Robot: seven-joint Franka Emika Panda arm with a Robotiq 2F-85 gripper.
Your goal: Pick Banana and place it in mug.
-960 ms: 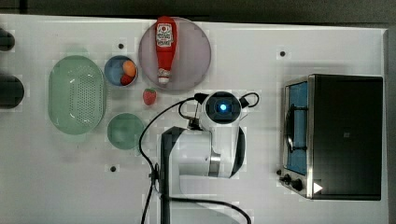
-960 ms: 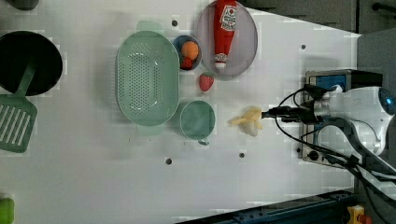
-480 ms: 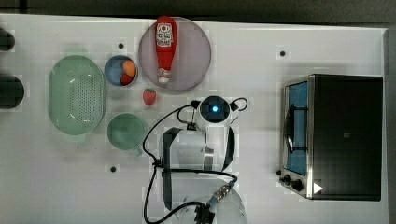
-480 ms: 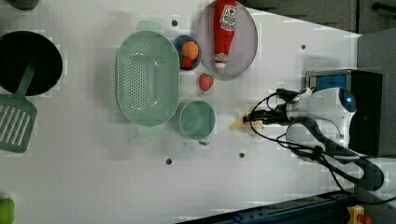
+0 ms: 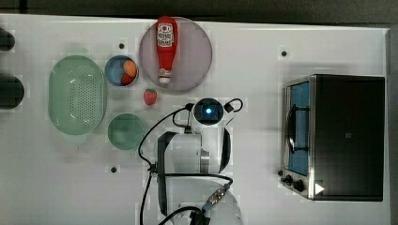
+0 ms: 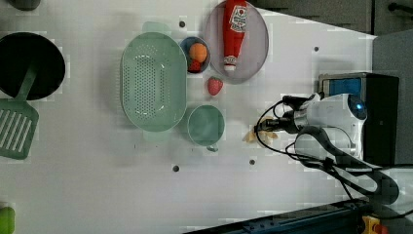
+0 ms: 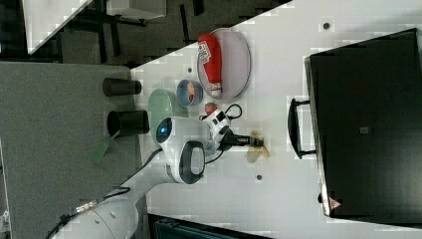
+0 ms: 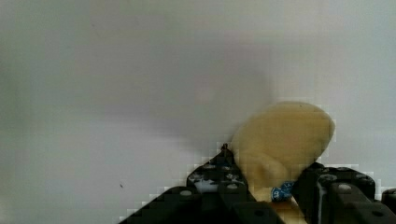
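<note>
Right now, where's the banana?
In the left view the banana lies on the white table to the right of the teal mug, between the gripper's fingers.

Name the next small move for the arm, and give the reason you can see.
Probably finish squeezing, then lift straight up. The wrist view shows the banana sitting between the claw fingers, apparently low on the table, and the mug stands apart to the left view's left.
</note>
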